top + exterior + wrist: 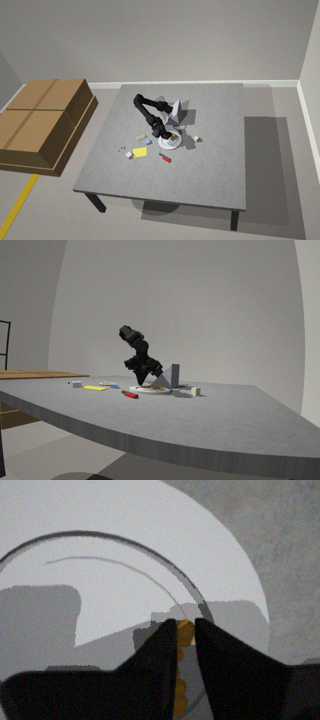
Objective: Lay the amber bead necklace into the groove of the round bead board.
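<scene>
The round bead board point(162, 145) point(149, 392) point(225, 555) is white, with a circular groove, and lies flat on the table. My gripper point(169, 137) point(140, 384) point(184, 627) is low over the board and shut on the amber bead necklace point(175, 137) point(155, 387) point(185, 633). In the wrist view one bead sits between the fingertips, and more beads show in the gap behind it. The rest of the necklace lies bunched toward the board's back right in the top view. The fingers hide part of it, and I cannot tell whether any beads sit in the groove.
A pale grey wedge point(176, 113) point(174, 375) stands behind the board. A cream block point(196, 138) point(195, 391) is to the right. A red stick point(166, 159) point(131, 395) lies in front. Left are a blue block point(147, 141), yellow sheet point(139, 152), white block point(129, 155) and pale bead strand point(141, 137).
</scene>
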Motion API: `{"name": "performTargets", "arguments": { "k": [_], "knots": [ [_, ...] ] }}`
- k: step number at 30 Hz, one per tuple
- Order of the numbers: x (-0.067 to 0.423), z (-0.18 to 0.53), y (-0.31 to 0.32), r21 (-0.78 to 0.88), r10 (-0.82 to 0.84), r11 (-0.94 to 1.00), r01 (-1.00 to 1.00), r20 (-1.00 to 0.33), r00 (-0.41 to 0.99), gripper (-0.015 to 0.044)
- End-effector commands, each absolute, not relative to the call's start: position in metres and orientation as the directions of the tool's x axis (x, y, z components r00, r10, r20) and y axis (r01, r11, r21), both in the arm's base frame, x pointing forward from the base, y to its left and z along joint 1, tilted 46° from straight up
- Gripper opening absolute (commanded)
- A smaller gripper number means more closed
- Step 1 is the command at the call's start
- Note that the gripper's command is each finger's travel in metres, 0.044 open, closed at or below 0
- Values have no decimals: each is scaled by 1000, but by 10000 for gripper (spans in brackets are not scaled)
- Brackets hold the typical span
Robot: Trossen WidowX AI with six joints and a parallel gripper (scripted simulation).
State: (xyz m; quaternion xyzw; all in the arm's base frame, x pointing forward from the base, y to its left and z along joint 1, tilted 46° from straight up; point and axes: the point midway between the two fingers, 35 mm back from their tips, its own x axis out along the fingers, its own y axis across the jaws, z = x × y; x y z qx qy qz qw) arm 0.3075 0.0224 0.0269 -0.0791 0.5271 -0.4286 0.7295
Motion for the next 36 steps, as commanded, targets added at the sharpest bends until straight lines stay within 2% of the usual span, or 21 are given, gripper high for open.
{"name": "performTargets", "arguments": {
  "k": [1, 36],
  "knots": [
    [303, 30, 16, -576, -714, 617, 537, -696, 74, 0],
    [304, 24, 10, -576, -714, 617, 537, -696, 74, 0]
  ]
}}
